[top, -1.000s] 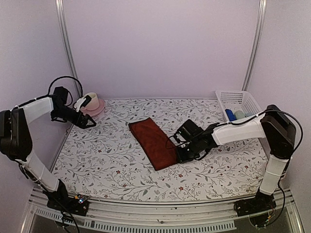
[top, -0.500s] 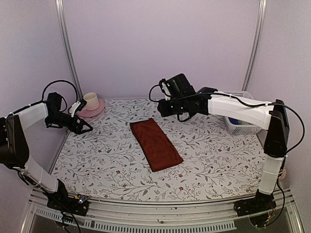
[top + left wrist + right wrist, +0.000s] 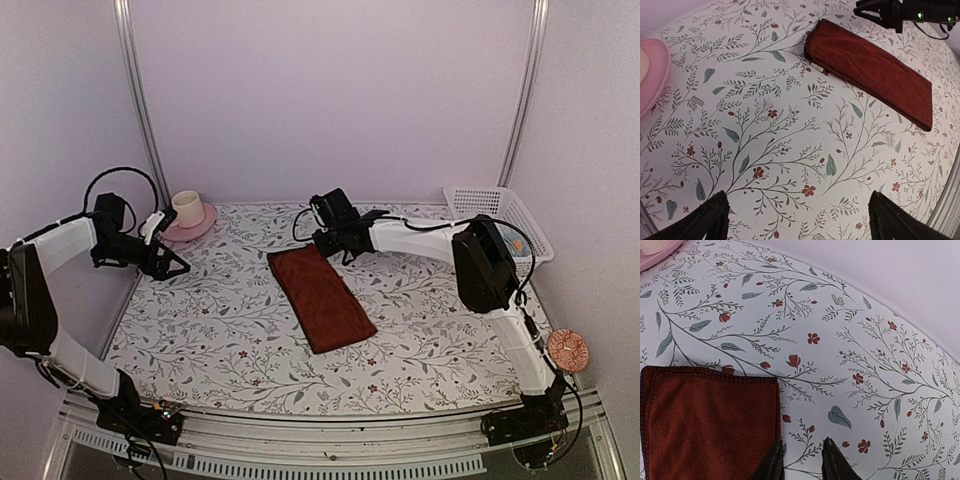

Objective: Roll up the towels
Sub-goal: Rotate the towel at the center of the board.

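A dark maroon towel (image 3: 320, 297) lies folded flat in a long strip on the floral covering, running from far left to near right. In the right wrist view its far corner (image 3: 710, 420) fills the lower left. My right gripper (image 3: 325, 243) hovers low at that far end. Its fingers (image 3: 772, 462) stand a little apart with only the covering between them, the left one at the towel's right edge. My left gripper (image 3: 175, 268) hangs wide open over bare covering at the far left, well away from the towel (image 3: 870, 70).
A pink plate (image 3: 200, 228) with a cream cup (image 3: 187, 207) stands at the back left, close to my left gripper. A white basket (image 3: 490, 205) sits at the back right. A small round pinkish thing (image 3: 567, 347) shows beside the right arm's lower link.
My right arm has lifted off the towel's near end and swung across to its far end, its jaws parting a little. The left gripper has drifted slightly left.
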{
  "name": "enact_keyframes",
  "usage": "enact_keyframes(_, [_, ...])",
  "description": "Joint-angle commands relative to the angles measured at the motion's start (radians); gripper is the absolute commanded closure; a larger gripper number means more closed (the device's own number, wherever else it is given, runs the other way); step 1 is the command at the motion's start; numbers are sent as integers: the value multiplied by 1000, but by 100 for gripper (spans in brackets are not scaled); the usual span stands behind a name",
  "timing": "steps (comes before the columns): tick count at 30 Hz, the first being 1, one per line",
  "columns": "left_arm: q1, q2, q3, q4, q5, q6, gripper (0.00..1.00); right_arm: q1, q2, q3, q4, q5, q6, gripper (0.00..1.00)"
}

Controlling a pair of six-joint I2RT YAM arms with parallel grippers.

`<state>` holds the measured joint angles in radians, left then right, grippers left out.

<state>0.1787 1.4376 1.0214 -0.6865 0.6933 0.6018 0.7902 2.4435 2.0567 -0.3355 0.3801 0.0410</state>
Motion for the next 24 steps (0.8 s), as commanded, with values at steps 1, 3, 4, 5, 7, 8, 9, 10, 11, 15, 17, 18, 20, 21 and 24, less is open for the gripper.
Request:
enact_keyframes(1, [8, -13, -21, 30, 0, 1, 3, -4, 33, 43, 79, -63, -60, 73])
enact_keyframes(3, [8, -3, -18, 31, -3, -4, 3, -4, 43, 45, 82, -100, -57, 74])
enact_keyframes(4, [8, 1, -16, 31, -1, -5, 3, -4, 47, 45, 84, -110, -56, 75])
enact_keyframes(5, [8, 4, -15, 31, 1, -5, 3, -4, 51, 45, 89, -119, -55, 76])
enact_keyframes(7, [8, 7, -15, 31, 4, -5, 3, -5, 61, 47, 98, -139, -56, 79])
enact_keyframes(8, [8, 9, -16, 33, 6, -5, 3, -5, 67, 49, 104, -153, -56, 79])
enact_keyframes(9, [8, 9, -17, 33, 7, -4, 3, -4, 73, 49, 108, -164, -57, 80])
enact_keyframes(10, [8, 9, -17, 33, 11, -3, 3, -4, 82, 53, 112, -171, -58, 80])
enact_keyframes(11, [8, 8, -17, 33, 14, -2, 3, -4, 92, 58, 113, -175, -57, 80])
enact_keyframes(15, [8, 7, -15, 33, 22, -3, 3, -7, 138, 73, 111, -184, -58, 87])
enact_keyframes(17, [8, 8, -15, 33, 25, -4, 3, -11, 150, 75, 105, -191, -51, 87])
enact_keyframes(18, [8, 10, -14, 33, 26, -3, 3, -12, 154, 75, 102, -194, -48, 87])
enact_keyframes(20, [8, 10, -14, 33, 26, -2, 3, -16, 159, 74, 93, -190, -46, 87])
enact_keyframes(21, [8, 11, -14, 33, 25, -1, 3, -19, 161, 73, 89, -185, -39, 87])
enact_keyframes(24, [7, 9, -14, 34, 27, 5, 3, -29, 168, 69, 82, -183, -4, 87])
